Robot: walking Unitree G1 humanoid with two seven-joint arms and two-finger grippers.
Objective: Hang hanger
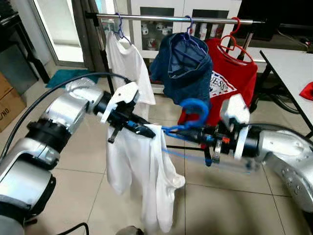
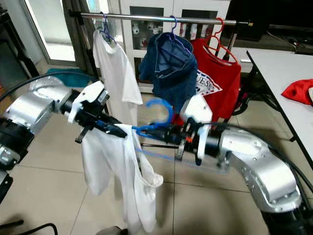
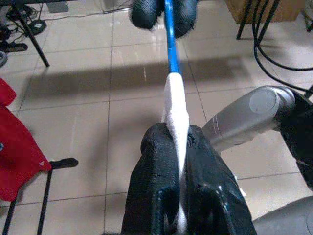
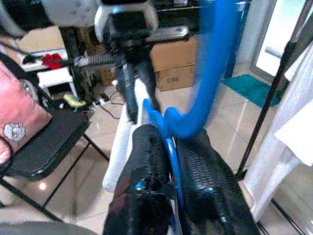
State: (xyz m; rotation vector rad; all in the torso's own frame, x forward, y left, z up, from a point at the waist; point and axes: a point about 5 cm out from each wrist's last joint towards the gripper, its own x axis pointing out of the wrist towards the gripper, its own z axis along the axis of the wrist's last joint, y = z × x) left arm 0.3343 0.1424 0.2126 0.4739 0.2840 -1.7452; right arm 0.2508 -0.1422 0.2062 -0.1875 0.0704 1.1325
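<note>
Blue hanger (image 1: 193,117) carrying a white shirt (image 1: 146,181) is being held between both grippers, in front of the garment rail (image 1: 171,18) and below it. Right gripper (image 1: 195,133), reaching in from the right, is clamping the hanger's neck just under the hook, its fingers (image 4: 195,171) pressed against the blue plastic. Left gripper (image 1: 144,129), coming from the left, is pinching the hanger's left shoulder through the white cloth, its fingers (image 3: 156,166) squeezed narrow on the fabric. The shirt is drooping from the hanger toward the tiled floor (image 1: 88,161).

On the rail beyond, three garments are already hanging: a white T-shirt (image 1: 128,63) on the left, a navy garment (image 1: 183,66) on a purple hanger (image 1: 188,27) in the middle, and a red printed T-shirt (image 1: 232,78) on a red hanger (image 1: 234,36) to the right. The navy garment and red T-shirt are standing directly behind the blue hook. A white table (image 2: 286,78) is lying at the far right with a red cloth (image 2: 298,90) on it; a white glass-fronted cabinet (image 1: 166,24) is standing behind the rail.
</note>
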